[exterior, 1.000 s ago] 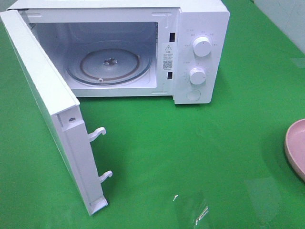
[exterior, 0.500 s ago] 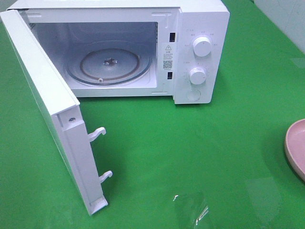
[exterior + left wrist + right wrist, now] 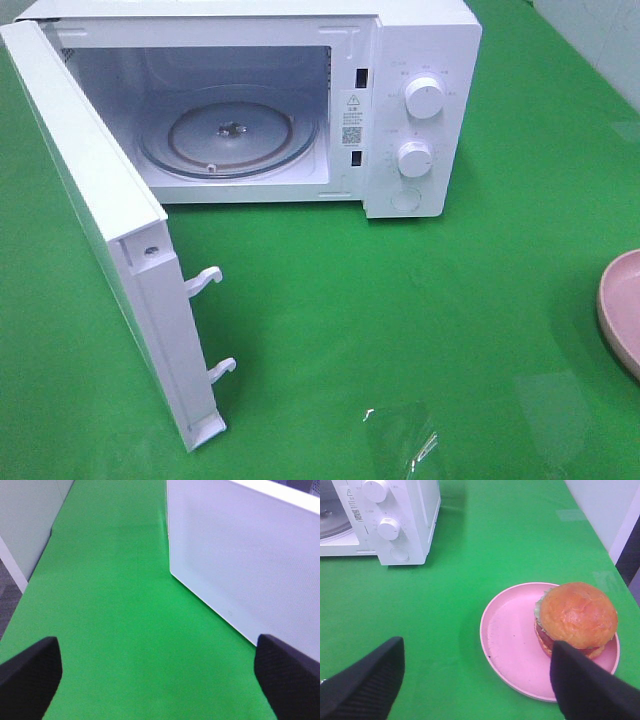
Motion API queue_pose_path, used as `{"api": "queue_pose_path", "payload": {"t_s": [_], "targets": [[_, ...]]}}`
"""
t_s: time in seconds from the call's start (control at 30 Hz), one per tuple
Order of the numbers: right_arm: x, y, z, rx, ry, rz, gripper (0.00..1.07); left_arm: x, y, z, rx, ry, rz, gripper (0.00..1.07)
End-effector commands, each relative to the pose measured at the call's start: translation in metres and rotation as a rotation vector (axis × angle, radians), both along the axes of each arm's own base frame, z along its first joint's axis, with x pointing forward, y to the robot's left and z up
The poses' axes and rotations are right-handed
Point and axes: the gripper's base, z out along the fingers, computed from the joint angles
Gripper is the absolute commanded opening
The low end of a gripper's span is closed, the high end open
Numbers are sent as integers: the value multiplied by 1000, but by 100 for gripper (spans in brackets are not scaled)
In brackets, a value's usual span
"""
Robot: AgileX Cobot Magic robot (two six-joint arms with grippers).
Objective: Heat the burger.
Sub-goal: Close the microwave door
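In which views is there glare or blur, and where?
Exterior high view: a bright glare patch on the green table near the bottom edge. Left wrist view: the white microwave door looks soft and washed out. Right wrist view: the burger is fairly sharp; the near fingertips are blurred.

Neither arm shows in the high view; only the wrist views catch the grippers. The left gripper [image 3: 157,675] hangs with its jaws spread wide, one dark textured fingertip [image 3: 27,677] at each side of the picture, nothing between them and nothing touched. The right gripper [image 3: 477,680] is also spread wide and holds nothing; its black ribbed fingertips [image 3: 362,685] hover apart above the surface, tilted downward and forward.
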Motion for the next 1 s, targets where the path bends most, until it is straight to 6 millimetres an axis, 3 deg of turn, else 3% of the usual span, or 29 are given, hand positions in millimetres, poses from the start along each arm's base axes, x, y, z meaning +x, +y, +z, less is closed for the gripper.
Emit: {"api": "queue_pose_path", "payload": {"t_s": [0.03,0.07,0.1,0.2,0.23,0.33,0.4,0.5,0.53,0.6,1.0], "targets": [[-4,0,-1,0,-33,1,76,6,1,11,-26,-81,29,84],[-4,0,-1,0,-33,1,76,6,1,11,-26,-81,29,84],[-4,0,-1,0,-33,1,76,12,2,15,-36,-103,35,73],[-4,0,-1,0,-33,1,76,15,2,17,-37,-109,37,66],[-4,0,-1,0,-33,1,76,27,3,21,-41,-108,40,47],[-4,0,-1,0,-33,1,76,32,3,21,-42,-108,42,41],[-4,0,-1,0,-33,1,76,49,5,19,-45,-136,51,22],[-4,0,-1,0,-33,1,76,58,6,17,-47,-145,56,14],[-4,0,-1,0,-33,1,76,67,7,13,-48,-151,61,4],[-4,0,-1,0,-33,1,76,75,7,10,-49,-166,66,0],[-4,0,-1,2,-33,0,76,123,13,-12,-48,-216,98,0]]}}
